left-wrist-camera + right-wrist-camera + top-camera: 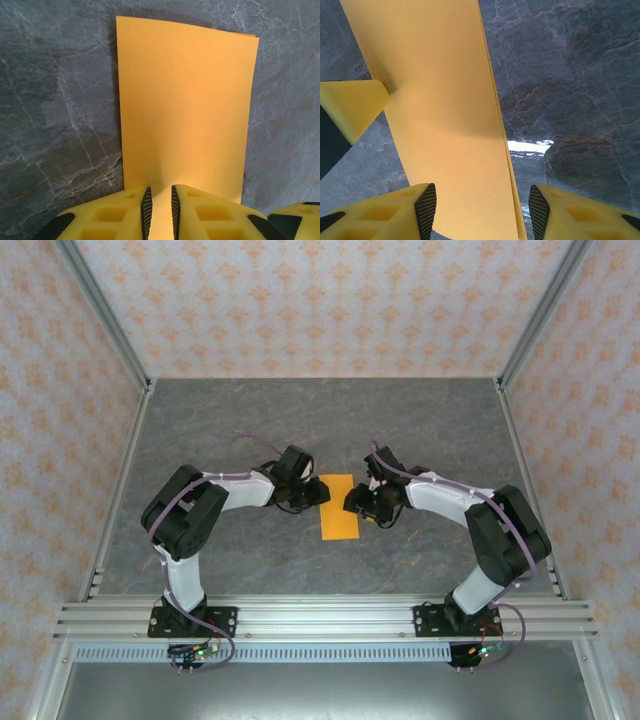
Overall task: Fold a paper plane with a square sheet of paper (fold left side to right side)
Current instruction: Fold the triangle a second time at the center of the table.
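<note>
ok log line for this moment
square sheet of paper: folded narrow, two layers | left gripper: slightly open, over it | right gripper: open, over it

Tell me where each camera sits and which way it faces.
Top external: above and behind the bases, looking down at the table; both arms show, left claw and right claw flanking the orange sheet.
Left wrist: on the left arm, looking down past the nearly closed left claw at the orange sheet.
Right wrist: on the right arm, looking down past the open right claw along the orange sheet.
Shared: all three show the orange sheet; the right wrist also catches a left claw finger.
</note>
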You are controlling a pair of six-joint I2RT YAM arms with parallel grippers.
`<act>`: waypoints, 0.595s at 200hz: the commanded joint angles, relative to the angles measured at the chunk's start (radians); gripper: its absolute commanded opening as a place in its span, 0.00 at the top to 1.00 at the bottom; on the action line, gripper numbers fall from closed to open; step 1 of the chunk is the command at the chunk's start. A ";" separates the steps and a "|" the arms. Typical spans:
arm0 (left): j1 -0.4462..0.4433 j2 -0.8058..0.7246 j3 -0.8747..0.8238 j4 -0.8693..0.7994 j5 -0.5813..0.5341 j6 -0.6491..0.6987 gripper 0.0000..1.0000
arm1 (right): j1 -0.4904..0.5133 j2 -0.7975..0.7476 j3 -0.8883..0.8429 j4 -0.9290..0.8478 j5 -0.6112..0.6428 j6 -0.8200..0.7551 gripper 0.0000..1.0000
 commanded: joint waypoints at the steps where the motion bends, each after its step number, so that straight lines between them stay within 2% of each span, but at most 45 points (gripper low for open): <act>1: 0.005 0.006 -0.034 -0.012 -0.031 0.010 0.78 | 0.008 0.018 0.004 -0.006 -0.033 0.024 0.45; 119: 0.005 0.002 -0.038 -0.003 -0.023 0.009 0.78 | 0.057 0.048 -0.024 0.048 -0.056 0.080 0.48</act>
